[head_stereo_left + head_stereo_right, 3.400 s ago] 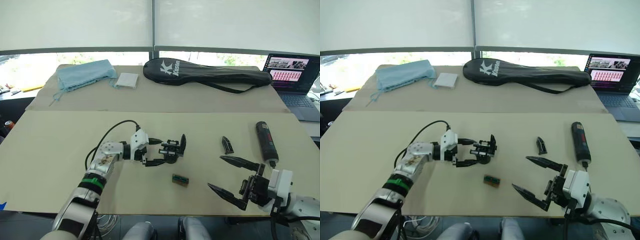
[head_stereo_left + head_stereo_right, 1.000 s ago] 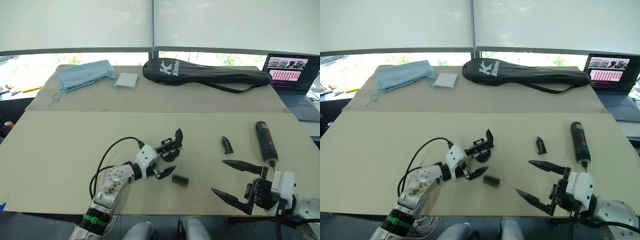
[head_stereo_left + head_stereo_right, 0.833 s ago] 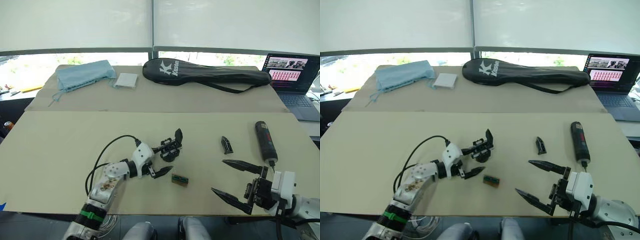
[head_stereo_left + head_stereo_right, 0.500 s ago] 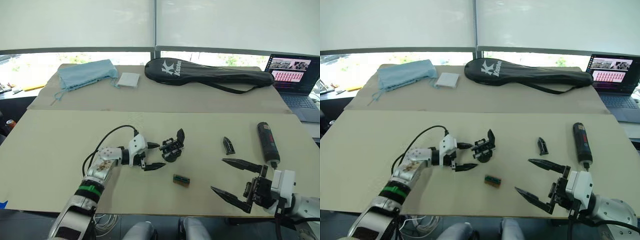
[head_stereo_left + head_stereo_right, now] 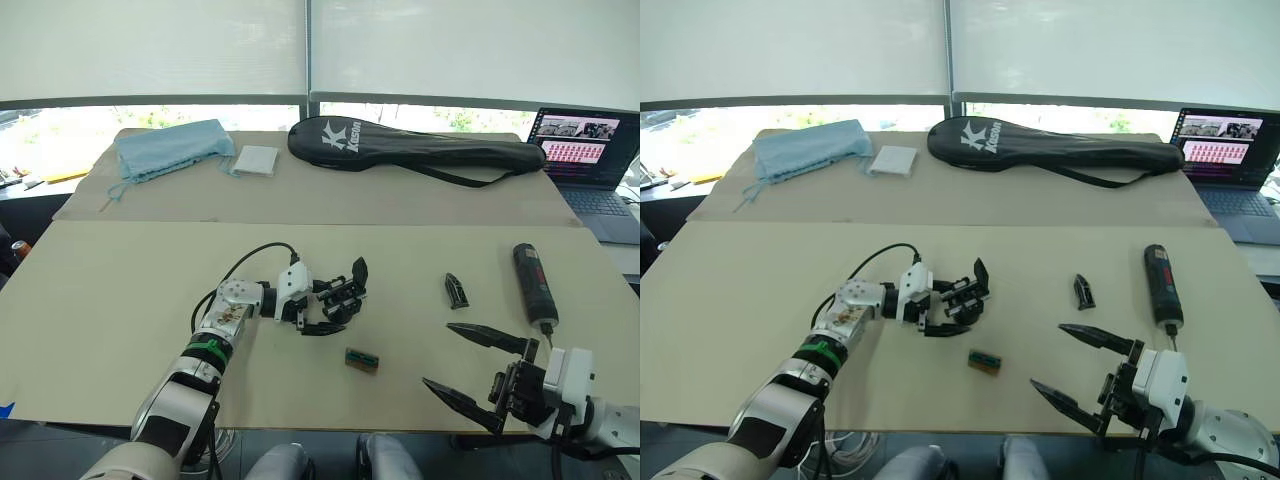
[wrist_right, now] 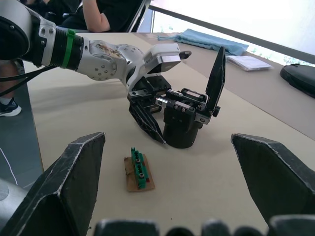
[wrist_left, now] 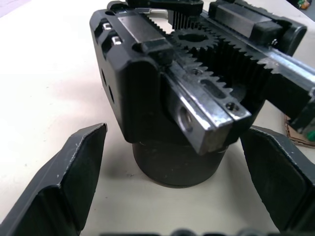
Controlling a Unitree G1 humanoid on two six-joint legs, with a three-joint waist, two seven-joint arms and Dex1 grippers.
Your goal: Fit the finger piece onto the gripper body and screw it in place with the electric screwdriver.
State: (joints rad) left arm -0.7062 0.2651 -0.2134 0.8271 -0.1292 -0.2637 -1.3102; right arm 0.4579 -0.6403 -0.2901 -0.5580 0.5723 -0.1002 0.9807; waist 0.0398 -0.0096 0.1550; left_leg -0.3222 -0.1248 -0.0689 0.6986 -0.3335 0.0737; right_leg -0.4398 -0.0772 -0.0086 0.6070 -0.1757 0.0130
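The left gripper [image 5: 322, 309] is spread open around the gripper body [image 5: 344, 297], one finger on each side of its round base — the left wrist view shows a gap between each finger [image 7: 64, 182] and the base, so nothing is clamped. The body stands upright on the table [image 5: 120, 290], its one pointed finger rising from the far end, with toothed racks and a gear [image 7: 189, 42] exposed on top.

The right gripper [image 5: 480, 368] hovers near the table's front edge on the right, its two fingers wide apart and holding nothing. The finger piece [image 5: 455, 290] lies flat on the table beyond it, well apart from the body, to the robot's right. The screwdriver [image 5: 532, 284] lies further right, near the finger piece, its bit pointing toward the robot.

A small green block on a brown card [image 5: 361, 359] sits just in front of the body, between the two grippers. Along the far side of the table lie a racket bag [image 5: 410, 146], a blue cloth [image 5: 168, 148] and a white pad [image 5: 257, 161]; a laptop [image 5: 588, 150] stands open at the far right.
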